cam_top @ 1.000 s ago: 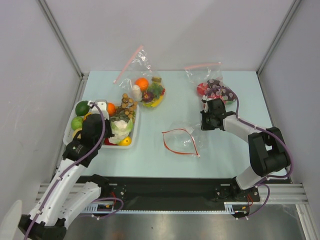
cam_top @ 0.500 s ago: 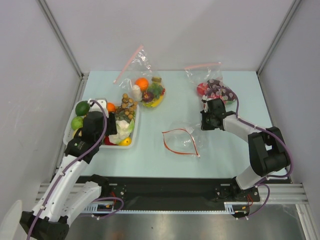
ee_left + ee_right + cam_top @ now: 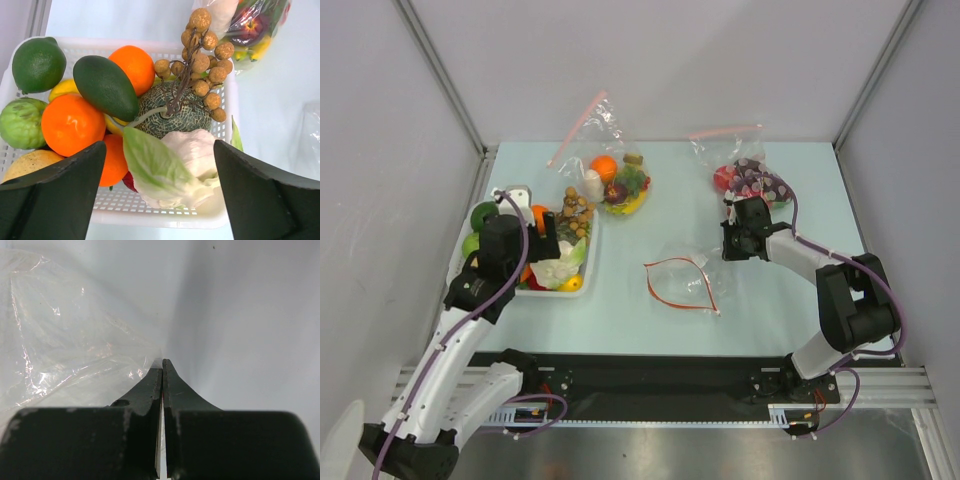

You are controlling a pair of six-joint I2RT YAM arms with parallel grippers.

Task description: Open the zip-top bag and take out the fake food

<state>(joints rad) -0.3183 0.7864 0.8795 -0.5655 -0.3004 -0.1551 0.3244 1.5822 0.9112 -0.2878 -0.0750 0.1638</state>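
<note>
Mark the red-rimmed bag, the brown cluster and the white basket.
zip-top bag [image 3: 682, 283]: top external view, clear middle
brown cluster [image 3: 201, 63]: left wrist view, central berry
white basket [image 3: 165, 220]: left wrist view, near rim

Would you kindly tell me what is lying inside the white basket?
Visible: a lime, avocado, oranges, netted melon, brown cluster and leafy white head. Whatever lies beneath them is mostly covered.

zip-top bag [image 3: 682, 284] flat mid-table (red rim looped) | left claw [image 3: 549, 238] above basket [image 3: 590, 258] | right claw [image 3: 730, 248] beside it
</note>
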